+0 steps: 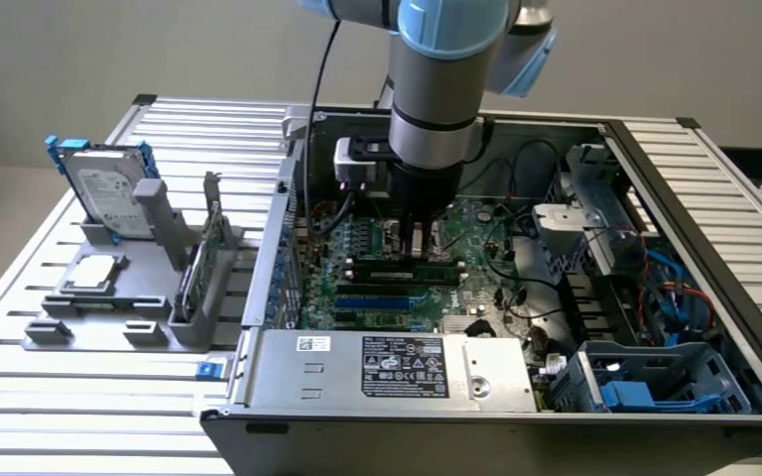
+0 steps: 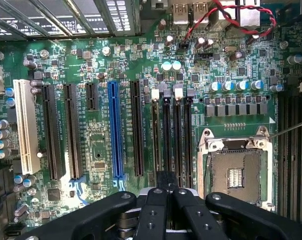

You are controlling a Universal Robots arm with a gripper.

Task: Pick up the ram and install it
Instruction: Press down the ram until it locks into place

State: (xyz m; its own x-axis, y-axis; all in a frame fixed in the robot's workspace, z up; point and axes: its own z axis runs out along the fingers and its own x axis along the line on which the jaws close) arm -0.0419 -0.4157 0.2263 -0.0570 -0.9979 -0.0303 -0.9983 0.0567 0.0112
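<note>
Clamping ram (image 2: 165, 178) inside computer case (image 1: 487, 443)

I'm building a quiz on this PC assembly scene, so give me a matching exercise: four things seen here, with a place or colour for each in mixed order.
Things:
1. hard drive
2. gripper
3. power supply
4. long expansion slot

Descriptions:
A. blue, on the motherboard
B. upright in the grey holder outside the case
C. shut, low over the memory slots on the motherboard
D. silver box with a label along the case's near edge

Pairs: 1-B, 2-C, 3-D, 4-A
</note>
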